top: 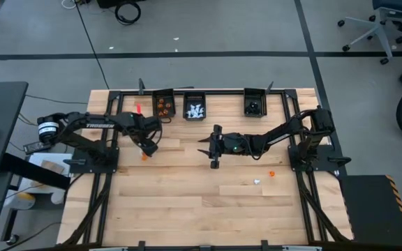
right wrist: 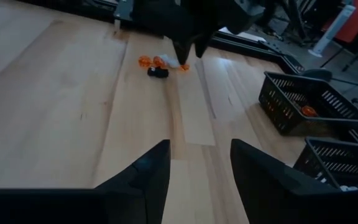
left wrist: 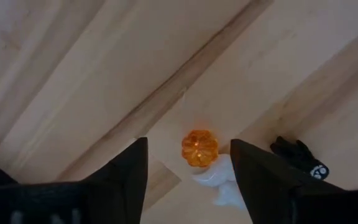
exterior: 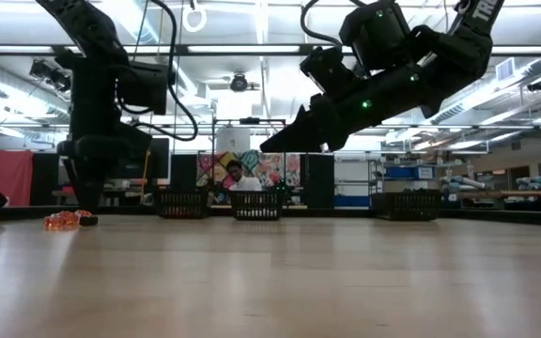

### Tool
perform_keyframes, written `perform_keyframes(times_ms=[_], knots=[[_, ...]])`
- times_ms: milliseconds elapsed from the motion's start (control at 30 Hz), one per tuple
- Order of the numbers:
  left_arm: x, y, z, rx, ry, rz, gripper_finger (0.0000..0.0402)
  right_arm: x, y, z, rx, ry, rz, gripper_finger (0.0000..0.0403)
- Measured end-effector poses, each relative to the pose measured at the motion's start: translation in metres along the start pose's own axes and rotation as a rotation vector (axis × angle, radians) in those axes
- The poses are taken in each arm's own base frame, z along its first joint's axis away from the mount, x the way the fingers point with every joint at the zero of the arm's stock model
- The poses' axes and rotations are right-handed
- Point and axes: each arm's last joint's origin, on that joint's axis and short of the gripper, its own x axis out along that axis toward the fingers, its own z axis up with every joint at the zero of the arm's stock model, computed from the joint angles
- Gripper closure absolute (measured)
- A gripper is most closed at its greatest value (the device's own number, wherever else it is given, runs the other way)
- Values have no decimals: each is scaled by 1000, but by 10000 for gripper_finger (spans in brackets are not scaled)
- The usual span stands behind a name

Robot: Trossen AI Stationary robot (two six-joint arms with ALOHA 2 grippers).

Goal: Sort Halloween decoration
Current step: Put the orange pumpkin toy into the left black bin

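Note:
A small pile of Halloween decoration lies on the table's left part: an orange pumpkin (left wrist: 199, 148), a white trinket (left wrist: 220, 182) and a black one (left wrist: 301, 157), also seen as an orange cluster (exterior: 63, 221). My left gripper (left wrist: 191, 171) points straight down over them, open, one finger on each side of the pumpkin without touching it. My right gripper (top: 211, 148) hovers above mid-table, pointing toward the left edge, open with nothing between its fingers (right wrist: 194, 165).
Three black bins stand along the far edge: one with orange pieces (top: 162, 106), one with white pieces (top: 195, 109), one with black pieces (top: 255, 104). A loose orange trinket (top: 271, 171) and a white one (top: 257, 181) lie at the right. A person sits beyond the table (exterior: 238, 178).

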Motion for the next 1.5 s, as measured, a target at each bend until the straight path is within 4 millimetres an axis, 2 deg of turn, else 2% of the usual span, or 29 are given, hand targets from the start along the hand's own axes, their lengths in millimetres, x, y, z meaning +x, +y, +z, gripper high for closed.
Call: perform_keyframes(times_ms=[267,700,1233,1500], knots=[[3,2,4,7,14,-46,215,0,2,0,22,-1,11,231],[19,-1,6,46,92,-20,220,-1,4,1,33,-6,35,231],[19,-1,6,76,90,-22,321,-1,4,0,28,2,35,231],[18,-1,6,90,92,-16,343,-1,4,0,28,2,34,231]])
